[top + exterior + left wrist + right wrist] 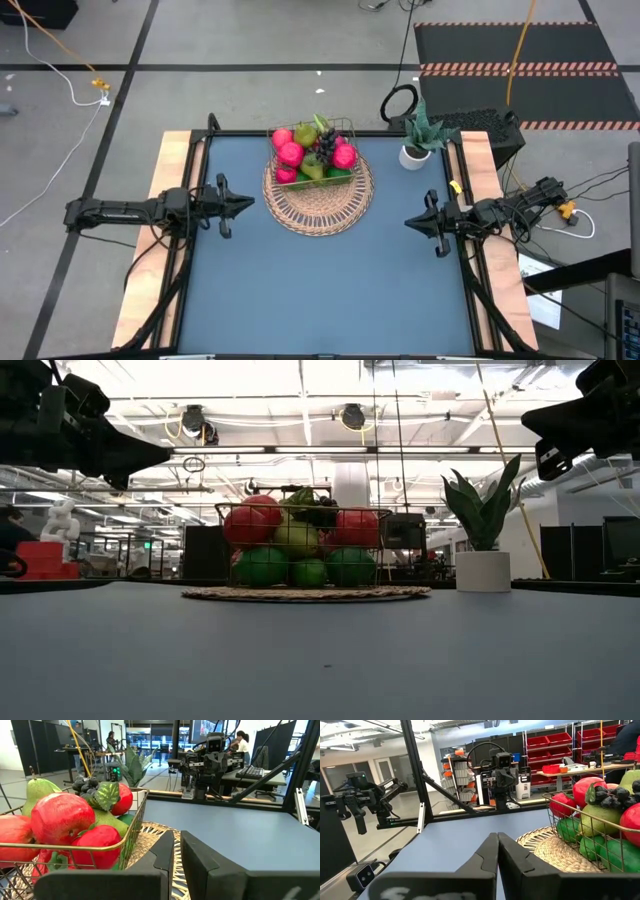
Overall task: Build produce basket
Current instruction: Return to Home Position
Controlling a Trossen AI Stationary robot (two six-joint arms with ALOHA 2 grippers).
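Dark, smooth fingers [162, 855] of the left gripper [248, 204] are seen closest, pressed nearly together with nothing between them. The right gripper [408, 222] is pressed together too, and nothing is held. Both are seen above the flat blue table [320, 300], one near each side, well apart from the basket [137, 817]. The basket is made of thin gold wire in a box shape and can be seen through. It is set on the far half of a round woven mat [318, 210]. Its long side is laid roughly from left to right. It is piled with shiny red fruits [290, 153], green limes [262, 567], a pear [40, 792] and bumpy dark grapes [325, 143]. The lowest fruits are partly hidden by those on top. The basket is cut off at the edge of both wrist views.
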